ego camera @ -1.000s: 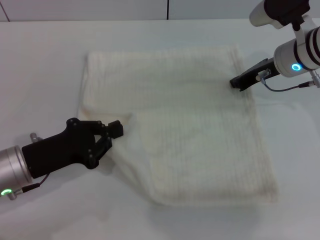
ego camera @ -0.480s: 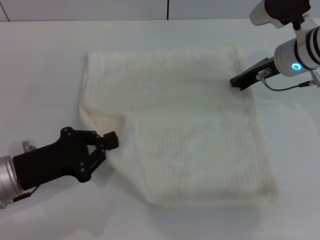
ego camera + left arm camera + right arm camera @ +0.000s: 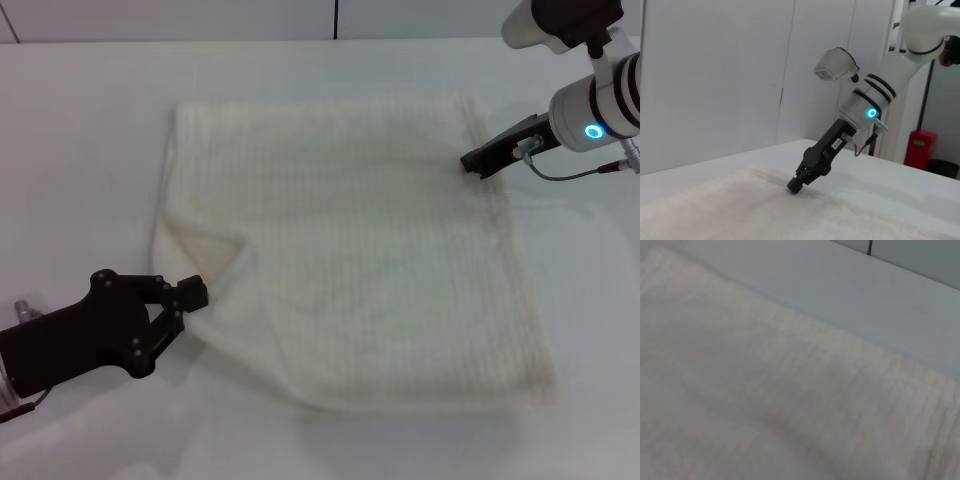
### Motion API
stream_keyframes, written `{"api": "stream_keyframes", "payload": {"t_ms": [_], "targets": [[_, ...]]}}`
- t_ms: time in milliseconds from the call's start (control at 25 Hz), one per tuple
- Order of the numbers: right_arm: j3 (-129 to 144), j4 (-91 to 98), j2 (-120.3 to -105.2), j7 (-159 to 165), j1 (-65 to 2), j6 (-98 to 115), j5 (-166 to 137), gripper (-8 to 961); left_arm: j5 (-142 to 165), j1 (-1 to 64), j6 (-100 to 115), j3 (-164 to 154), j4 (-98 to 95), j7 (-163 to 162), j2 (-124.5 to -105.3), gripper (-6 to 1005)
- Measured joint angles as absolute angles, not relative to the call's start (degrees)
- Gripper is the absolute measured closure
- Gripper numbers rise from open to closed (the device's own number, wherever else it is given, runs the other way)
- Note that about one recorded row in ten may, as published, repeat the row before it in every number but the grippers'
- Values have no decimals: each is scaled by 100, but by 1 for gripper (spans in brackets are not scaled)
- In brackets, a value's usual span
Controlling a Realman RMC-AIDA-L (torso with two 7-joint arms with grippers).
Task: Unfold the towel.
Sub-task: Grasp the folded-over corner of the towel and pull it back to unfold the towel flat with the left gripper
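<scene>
The cream-white towel (image 3: 370,240) lies spread over the middle of the white table (image 3: 80,150), with a fold pulled out at its near left corner. My left gripper (image 3: 195,295) is shut on that corner of the towel, low at the near left. My right gripper (image 3: 470,163) presses down, shut, on the towel's far right edge; the left wrist view shows its tip (image 3: 796,186) resting on the cloth (image 3: 730,210). The right wrist view is filled by towel (image 3: 765,390) and bare table.
The white table (image 3: 840,285) runs to a grey wall with a dark vertical seam (image 3: 335,18) at the back. A red bin (image 3: 920,147) stands on the floor beyond the table in the left wrist view.
My left gripper has drawn back toward the near left, dragging the towel's corner with it and stretching the fold. The right gripper has stayed in place.
</scene>
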State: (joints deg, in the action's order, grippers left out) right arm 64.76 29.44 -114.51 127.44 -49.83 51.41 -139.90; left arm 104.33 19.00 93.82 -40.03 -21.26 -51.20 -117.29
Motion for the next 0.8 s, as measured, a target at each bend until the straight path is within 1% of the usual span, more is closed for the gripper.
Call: {"api": "stream_keyframes", "payload": {"t_ms": [440,800], "targets": [[6469,2944,-11451,12744,-4983,5142,-13996,953,10394,1702,9441,-3987,-2227,-4934,-11690,959],[6393,2944,-11451,12744,-4976,5142,-13994,954,10380,1549,9478,-3973,-2167,-4463,-11753,957]]}}
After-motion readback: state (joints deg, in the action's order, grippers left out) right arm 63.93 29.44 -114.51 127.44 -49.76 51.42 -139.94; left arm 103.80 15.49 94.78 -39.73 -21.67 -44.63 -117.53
